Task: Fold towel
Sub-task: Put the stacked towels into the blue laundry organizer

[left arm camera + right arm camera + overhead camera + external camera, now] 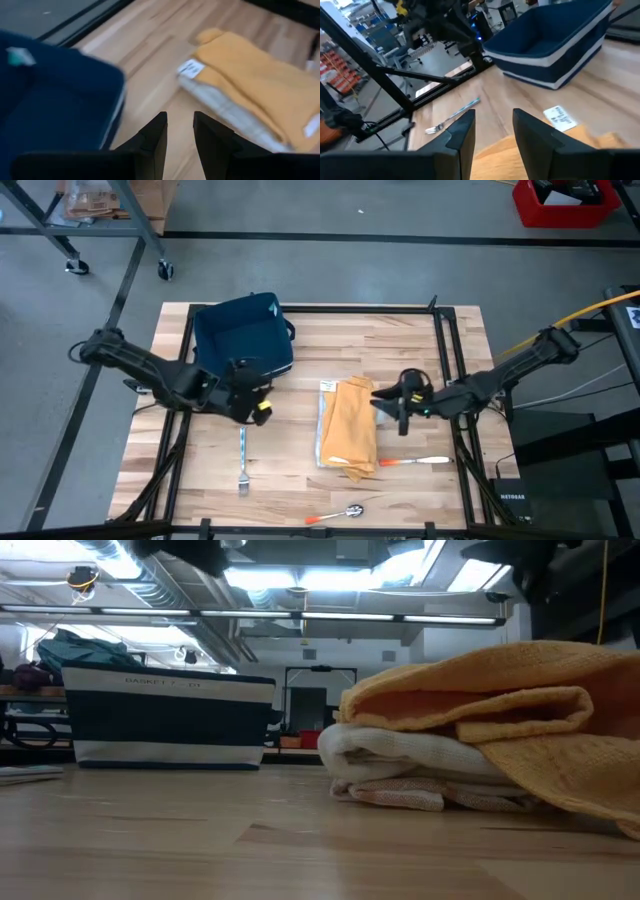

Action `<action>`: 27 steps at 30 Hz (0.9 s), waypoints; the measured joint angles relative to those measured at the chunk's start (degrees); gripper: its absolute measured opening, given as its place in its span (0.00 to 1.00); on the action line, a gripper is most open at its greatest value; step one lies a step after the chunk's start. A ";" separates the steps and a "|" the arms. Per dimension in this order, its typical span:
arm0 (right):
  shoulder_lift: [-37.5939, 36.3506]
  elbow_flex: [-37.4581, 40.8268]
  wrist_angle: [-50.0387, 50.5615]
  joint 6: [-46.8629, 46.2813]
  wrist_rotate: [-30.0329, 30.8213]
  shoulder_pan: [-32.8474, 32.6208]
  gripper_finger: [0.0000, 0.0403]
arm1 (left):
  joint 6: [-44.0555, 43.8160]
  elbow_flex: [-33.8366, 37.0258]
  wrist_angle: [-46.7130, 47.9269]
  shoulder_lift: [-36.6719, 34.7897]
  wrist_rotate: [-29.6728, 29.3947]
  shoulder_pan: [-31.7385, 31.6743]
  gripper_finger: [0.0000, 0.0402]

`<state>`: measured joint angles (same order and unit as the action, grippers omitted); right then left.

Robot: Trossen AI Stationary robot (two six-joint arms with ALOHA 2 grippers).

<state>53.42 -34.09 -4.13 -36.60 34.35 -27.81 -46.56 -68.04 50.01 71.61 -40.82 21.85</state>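
The orange towel [350, 432] lies folded on the table, on top of a folded white cloth [400, 755], with a white tag [190, 67] at its far end. My left gripper [265, 400] hovers open to the towel's left, beside the blue basket [243, 335]; nothing is between its fingers [150, 142]. My right gripper [383, 400] hovers open by the towel's far right corner, above the table. In the right wrist view the towel [600, 142] shows below that gripper's fingers [535, 135], which are apart.
A blue basket with a white stripe [170, 715] stands at the far left of the table. A fork [242, 460] lies near the left. An orange-handled utensil [415, 462] lies right of the towel, and an orange-handled spoon [335, 515] lies near the front edge.
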 joint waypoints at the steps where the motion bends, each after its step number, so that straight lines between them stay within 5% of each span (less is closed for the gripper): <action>1: -1.54 0.00 1.55 0.88 -0.04 0.00 0.34 | -1.98 0.01 2.02 -0.19 -1.24 1.03 0.22; 8: -12.54 -0.02 18.54 -1.05 -0.90 0.00 0.34 | -16.01 0.09 12.62 0.56 -4.83 6.60 0.22; 18: -18.37 -0.02 44.97 -15.81 -2.32 0.02 0.34 | -26.95 4.73 11.48 3.55 -4.79 9.70 0.22; 27: -17.92 4.82 48.00 -18.77 -1.88 0.02 0.34 | -37.64 15.12 4.29 5.35 -4.81 9.84 0.22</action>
<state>35.50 -29.27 43.87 -55.36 32.47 -27.79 -84.20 -52.92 54.30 76.96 -45.63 31.69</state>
